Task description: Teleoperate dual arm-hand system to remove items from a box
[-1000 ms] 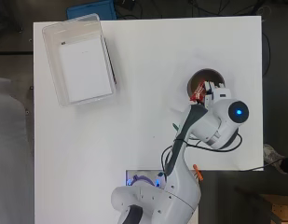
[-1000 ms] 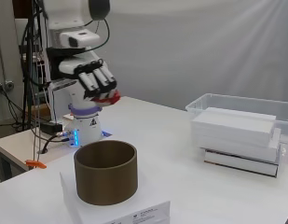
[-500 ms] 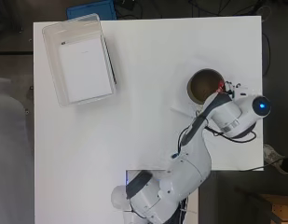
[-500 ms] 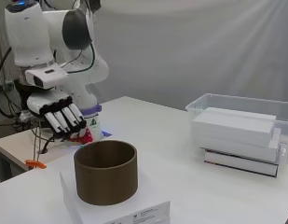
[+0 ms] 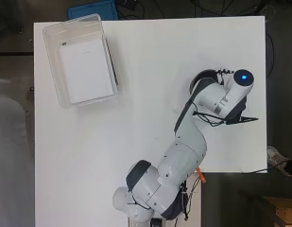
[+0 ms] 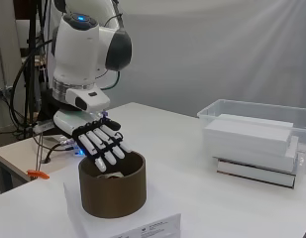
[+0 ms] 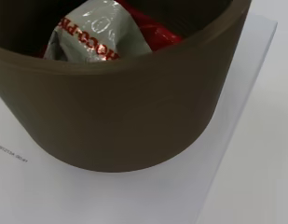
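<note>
Holding a red-and-silver packet (image 7: 99, 35), the brown tub (image 6: 113, 191) sits under straight, spread fingers (image 6: 104, 148).

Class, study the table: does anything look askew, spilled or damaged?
Nothing stands out. The brown tub stands upright on its white box, a packet inside. The hand hangs over its rim with straight fingers. The clear bin holds stacked white boxes.

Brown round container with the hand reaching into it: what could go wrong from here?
The hand enters at the brown container's near rim with straight fingers; it may catch the wall and tip or drag it. The container sits on a white box that could slide. The crinkled red and silver packet inside may slip from the fingers when gripped.
</note>
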Controlling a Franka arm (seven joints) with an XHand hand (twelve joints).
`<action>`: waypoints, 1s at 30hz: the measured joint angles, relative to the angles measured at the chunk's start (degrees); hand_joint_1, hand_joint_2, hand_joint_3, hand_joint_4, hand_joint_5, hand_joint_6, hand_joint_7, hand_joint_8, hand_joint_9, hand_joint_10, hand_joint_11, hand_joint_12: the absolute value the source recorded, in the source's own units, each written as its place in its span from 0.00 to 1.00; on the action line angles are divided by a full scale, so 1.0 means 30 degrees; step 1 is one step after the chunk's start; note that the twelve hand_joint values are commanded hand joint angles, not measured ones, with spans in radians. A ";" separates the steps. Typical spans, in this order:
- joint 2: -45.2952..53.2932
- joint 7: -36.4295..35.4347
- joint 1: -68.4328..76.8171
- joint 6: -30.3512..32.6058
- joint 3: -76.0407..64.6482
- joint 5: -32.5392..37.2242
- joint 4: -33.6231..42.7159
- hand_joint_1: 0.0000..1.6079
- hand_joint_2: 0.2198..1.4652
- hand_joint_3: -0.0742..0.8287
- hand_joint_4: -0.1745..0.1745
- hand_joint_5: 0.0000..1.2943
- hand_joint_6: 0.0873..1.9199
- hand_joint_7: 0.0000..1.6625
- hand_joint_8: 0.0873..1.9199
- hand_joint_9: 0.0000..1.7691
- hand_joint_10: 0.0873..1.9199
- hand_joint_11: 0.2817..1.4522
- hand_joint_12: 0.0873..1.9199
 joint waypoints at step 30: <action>-1.4840 0.9887 0.2592 -0.4984 1.1231 0.3936 -0.4368 0.04 0.60 0.09 0.48 0.10 0.00 0.17 0.00 0.21 0.00 0.16 0.00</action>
